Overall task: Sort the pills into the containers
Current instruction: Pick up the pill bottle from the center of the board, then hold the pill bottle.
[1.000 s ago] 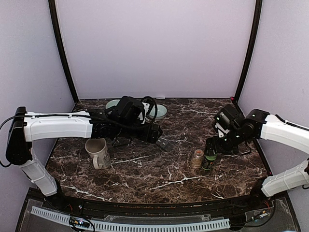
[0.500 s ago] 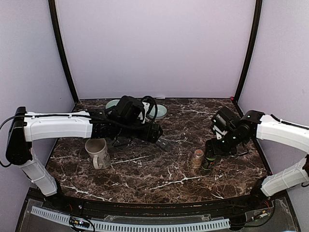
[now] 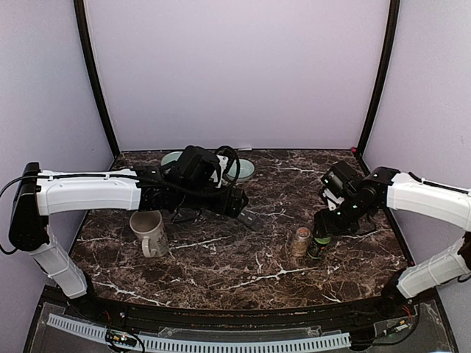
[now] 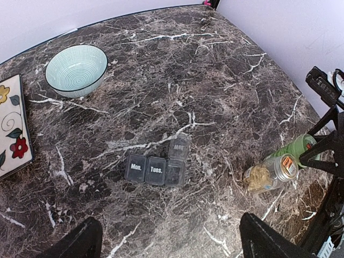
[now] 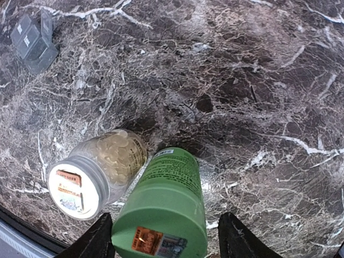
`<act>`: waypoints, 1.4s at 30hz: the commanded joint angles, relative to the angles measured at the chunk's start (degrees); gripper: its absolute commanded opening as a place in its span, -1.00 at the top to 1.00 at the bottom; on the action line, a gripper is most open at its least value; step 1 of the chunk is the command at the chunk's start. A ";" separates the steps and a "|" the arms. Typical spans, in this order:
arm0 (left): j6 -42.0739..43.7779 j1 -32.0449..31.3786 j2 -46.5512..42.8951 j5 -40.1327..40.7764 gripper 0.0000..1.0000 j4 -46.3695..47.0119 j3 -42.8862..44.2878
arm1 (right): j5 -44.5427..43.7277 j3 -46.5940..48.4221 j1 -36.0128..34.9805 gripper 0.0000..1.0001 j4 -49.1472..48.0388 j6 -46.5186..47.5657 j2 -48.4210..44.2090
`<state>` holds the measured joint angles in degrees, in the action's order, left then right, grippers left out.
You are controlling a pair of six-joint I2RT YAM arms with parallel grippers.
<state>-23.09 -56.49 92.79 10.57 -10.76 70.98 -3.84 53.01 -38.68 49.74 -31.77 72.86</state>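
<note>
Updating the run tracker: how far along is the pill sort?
Done: only one organizer lid is open; compartments look empty. In hand: right gripper straddles the green bottle, a gap on one side, no grip yet; left gripper hangs open over the organizer. Left: both bottles capped, clear bottle full of pills; uncapping and all sorting remain.

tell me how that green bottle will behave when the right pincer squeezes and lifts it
Probably stiff: the green bottle looks like hard plastic, so it shouldn't crush. Its smooth round wall may slip or twist in the right pincer. It stands tall and narrow, right beside the clear pill jar, so a sideways nudge could tip either.
</note>
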 commanded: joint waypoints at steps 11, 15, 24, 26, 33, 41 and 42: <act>2.11 -0.20 0.24 0.71 -0.84 0.96 0.85 | 2.64 2.77 1.28 0.53 0.28 2.87 2.65; 2.44 -0.11 0.46 0.06 -0.85 0.70 1.49 | 1.14 5.25 1.31 0.63 2.61 2.81 1.30; -5.61 5.43 -2.96 -18.65 -0.98 8.22 -1.87 | 0.36 14.62 0.83 0.81 4.68 1.11 -5.04; -9.01 7.44 -4.07 -24.51 -0.98 12.51 -3.83 | 1.05 16.48 0.49 0.84 3.83 0.50 -5.71; -12.49 9.18 -5.03 -33.85 -0.98 16.89 -4.93 | 2.53 19.91 -1.51 0.89 -1.34 -1.45 -6.31; -17.85 9.83 -5.48 -43.36 -0.98 24.80 -7.41 | 14.67 16.73 -2.45 0.93 -18.09 -5.67 -5.61; -18.68 10.01 -5.66 -44.08 -0.98 25.86 -7.96 | 15.96 16.46 -2.46 0.93 -19.86 -6.24 -5.36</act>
<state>-37.91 -47.09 89.97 -27.00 8.93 65.06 4.91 70.67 -40.53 42.89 -34.83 67.26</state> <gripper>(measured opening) 0.987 0.486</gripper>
